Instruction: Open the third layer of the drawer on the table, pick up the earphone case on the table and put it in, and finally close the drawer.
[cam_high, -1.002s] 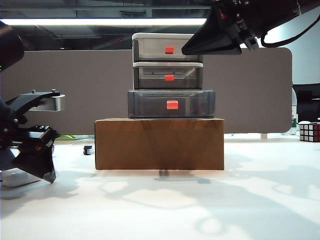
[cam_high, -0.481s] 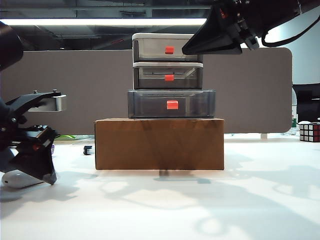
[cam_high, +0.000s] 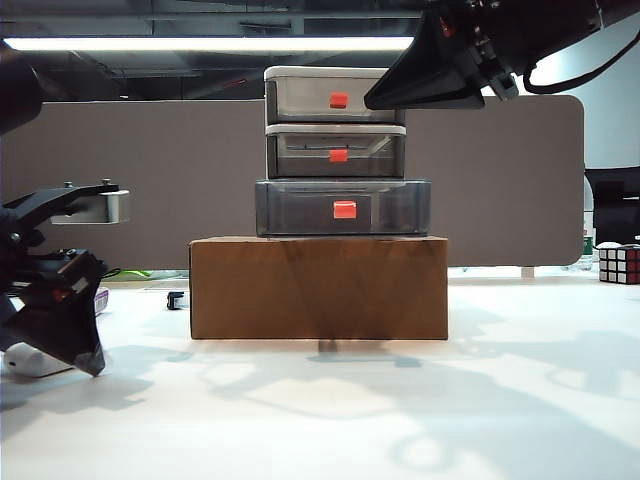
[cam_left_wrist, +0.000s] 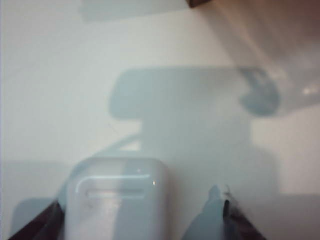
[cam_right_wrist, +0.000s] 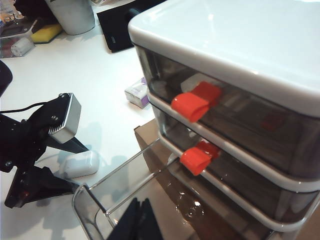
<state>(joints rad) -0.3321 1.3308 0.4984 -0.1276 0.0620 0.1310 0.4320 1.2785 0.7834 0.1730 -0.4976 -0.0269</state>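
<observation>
Left tool (cam_high: 60, 335) has shifted a little over the last second at the left edge of the surface (cam_high: 330, 410) and now stands over the earphone case (cam_high: 28, 360). Its wrist view shows the case (cam_left_wrist: 116, 197) lying flat between two spread fingertips (cam_left_wrist: 222, 212), jaws wide, nothing gripped yet; contact on the near side cannot be told. Judgement: this is the approach before the pick, closing just begun. The third layer (cam_high: 343, 208) stands pulled forward of the two tiers above, so the opening step reads as done; the right wrist view shows its tray (cam_right_wrist: 107, 200) drawn out and seemingly empty. Right tool (cam_right_wrist: 140, 220) hangs high beside the top of the drawer (cam_high: 336, 150), unmoved; fingers look pressed together, holding nothing. Count: one drawer unit, three tiers, three red handles (cam_high: 339, 100); one cardboard box (cam_high: 318, 288) beneath; one earphone case; one purple-edged block (cam_right_wrist: 135, 93); one puzzle cube (cam_high: 619, 265); two arms.
</observation>
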